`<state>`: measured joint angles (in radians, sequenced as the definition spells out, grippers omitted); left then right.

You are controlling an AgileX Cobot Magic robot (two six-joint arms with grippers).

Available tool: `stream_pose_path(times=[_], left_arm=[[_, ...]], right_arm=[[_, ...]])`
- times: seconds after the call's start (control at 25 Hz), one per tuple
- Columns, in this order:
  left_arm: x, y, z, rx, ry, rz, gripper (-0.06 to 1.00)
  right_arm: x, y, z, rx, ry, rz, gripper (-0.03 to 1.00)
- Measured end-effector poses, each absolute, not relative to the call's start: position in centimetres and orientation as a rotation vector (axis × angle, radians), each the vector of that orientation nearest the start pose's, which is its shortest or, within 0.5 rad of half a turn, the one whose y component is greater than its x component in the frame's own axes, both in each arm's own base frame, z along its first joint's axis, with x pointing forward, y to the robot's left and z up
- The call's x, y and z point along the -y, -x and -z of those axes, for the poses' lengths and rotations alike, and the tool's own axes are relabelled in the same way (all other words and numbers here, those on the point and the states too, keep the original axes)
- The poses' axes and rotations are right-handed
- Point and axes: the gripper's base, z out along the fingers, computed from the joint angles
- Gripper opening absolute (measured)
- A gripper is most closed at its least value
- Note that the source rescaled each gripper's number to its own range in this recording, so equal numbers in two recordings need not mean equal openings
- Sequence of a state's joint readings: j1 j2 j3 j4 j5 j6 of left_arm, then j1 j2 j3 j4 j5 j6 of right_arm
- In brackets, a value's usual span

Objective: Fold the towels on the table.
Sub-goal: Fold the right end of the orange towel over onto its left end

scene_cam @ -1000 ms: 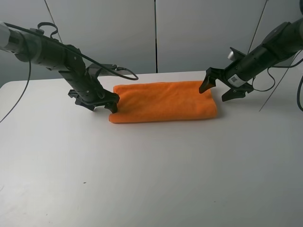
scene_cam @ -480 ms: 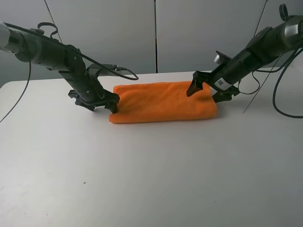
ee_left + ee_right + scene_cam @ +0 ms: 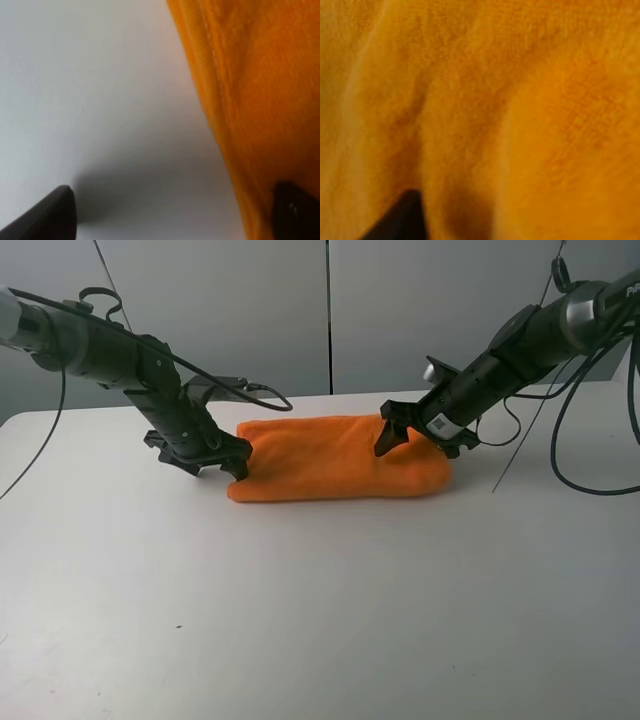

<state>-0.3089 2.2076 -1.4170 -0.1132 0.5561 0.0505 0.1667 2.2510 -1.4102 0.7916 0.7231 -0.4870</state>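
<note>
White surface bears your folded orange towel. Your left gripper sits at the towel's left end, jaws released wide. Your right gripper presses into the towel's right end, and you cannot tell whether its jaws grip.

The blurred towel is filling the right wrist view. Edges are cropping the left end effector's fingers and the right end effector's.

Robot lab — bare white table, grey wall panels.
</note>
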Motion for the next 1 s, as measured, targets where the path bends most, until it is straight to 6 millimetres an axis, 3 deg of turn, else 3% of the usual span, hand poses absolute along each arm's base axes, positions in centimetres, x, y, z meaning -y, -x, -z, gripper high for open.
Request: stream_pose_path(times=[0.08,0.12,0.32,0.6,1.0], left_arm=[[13.7,-41.0,-9.5,-2.812,-0.386,0.163,1.0],[13.7,-41.0,-9.5,-2.812,-0.386,0.163,1.0],[13.6,-41.0,-9.5,-2.813,-0.413,0.141,1.0],[13.1,-41.0,-9.7,-2.839,-0.504,0.062,1.0],[13.0,-41.4,-10.5,-2.866,-0.523,-0.01,1.0]], right_arm=[[-11.3,-41.2,-8.2,-2.881,0.101,-0.775,0.09],[-11.4,-41.2,-8.2,-2.886,0.099,-0.784,0.04],[-11.9,-41.5,-9.4,-2.878,0.122,-0.867,0.04],[-12.7,-42.8,-13.9,-2.831,0.243,-0.977,0.04],[-13.7,-42.6,-14.4,-2.838,0.218,-1.067,0.04]])
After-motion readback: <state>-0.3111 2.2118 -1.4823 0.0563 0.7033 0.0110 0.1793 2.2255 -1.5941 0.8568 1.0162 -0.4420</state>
